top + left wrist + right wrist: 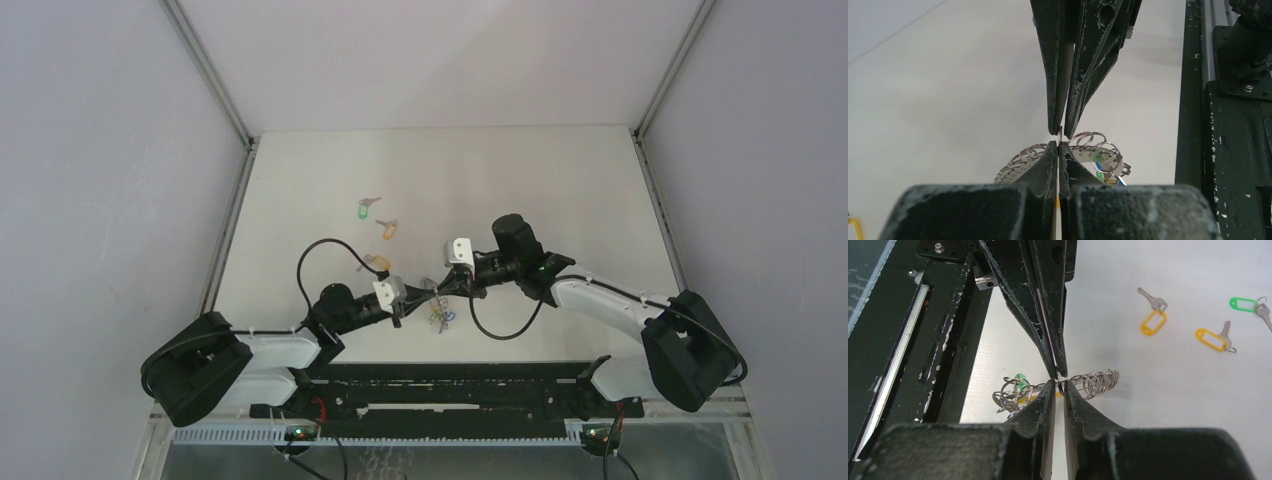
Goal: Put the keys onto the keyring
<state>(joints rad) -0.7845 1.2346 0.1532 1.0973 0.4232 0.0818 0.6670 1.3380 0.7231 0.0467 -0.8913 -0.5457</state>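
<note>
Broadly, the white table [560,180] carries everything. Over its near middle the left gripper [1058,146] and the right gripper [1058,385] meet tip to tip, each with jaws closed on one thin strand of the keyring [1095,382]. Its silvery coils and coloured tags bunch to either side of the tips, perhaps resting on the table, though the views do not settle that. Well apart from it, loose on the table, lie the green-tagged key [1244,303], one orange-tagged key [1211,339] and the other orange-tagged key [1154,323]. The risk as I judge it is an uneven pull between the tips: the fine strand could slip free and drop the ring, or snarl its coils.
</note>
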